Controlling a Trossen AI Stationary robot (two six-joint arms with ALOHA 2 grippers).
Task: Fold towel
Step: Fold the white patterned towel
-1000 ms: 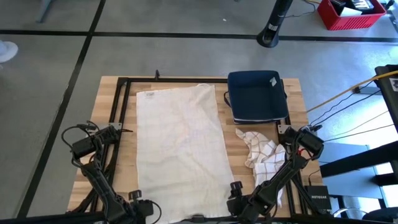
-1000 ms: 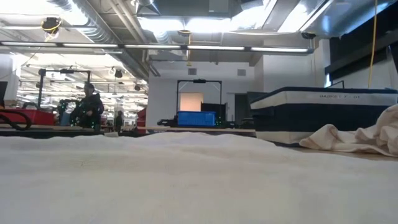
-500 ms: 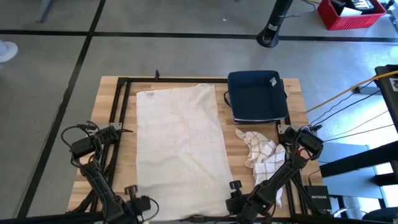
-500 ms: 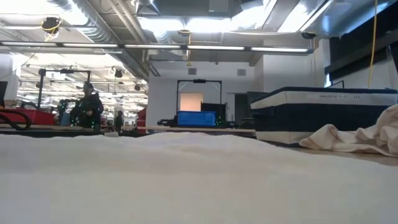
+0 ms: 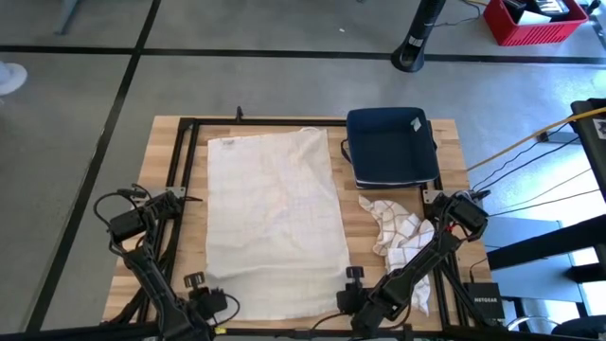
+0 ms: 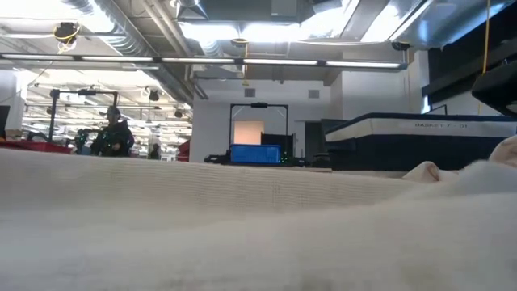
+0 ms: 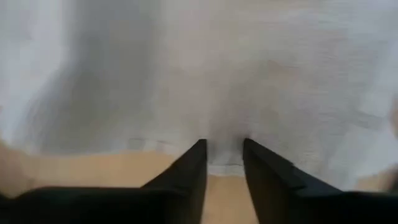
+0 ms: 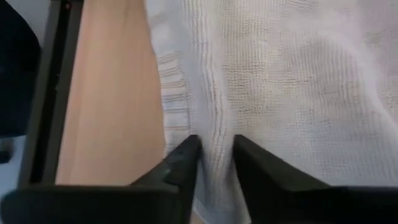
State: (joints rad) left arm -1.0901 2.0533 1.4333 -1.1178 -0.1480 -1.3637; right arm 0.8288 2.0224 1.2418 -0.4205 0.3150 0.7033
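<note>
I have both arms at the near edge of the table, one on each near corner of the white towel (image 5: 275,223), which lies spread lengthwise down the middle of the wooden table (image 5: 180,161) inside the black frame. The left gripper (image 7: 222,155) has its two fingers narrowed onto the hem, with a small tuck of cloth standing between them; I read that as not yet a pinch on the towel. The right gripper (image 8: 214,155) does the same at the opposite corner, and here the cloth is clearly bunched into a ridge between the fingers, but it has no hold yet. Taking both near corners at once makes sense to me: it should let the near edge travel level toward the far edge for a clean half fold. In the low view the towel fills the whole foreground as a raised swell, but the near edge is still on the table. To the right sit a dark blue bin (image 5: 391,147) and a crumpled checked cloth (image 5: 396,232), well clear of the towel's side. From above, the gripper tips are dark against the cloth edge, so I cannot make out the gap there. The low view hides the far edge, and the left wrist view is soft enough that I cannot judge how deep that tuck goes.
</note>
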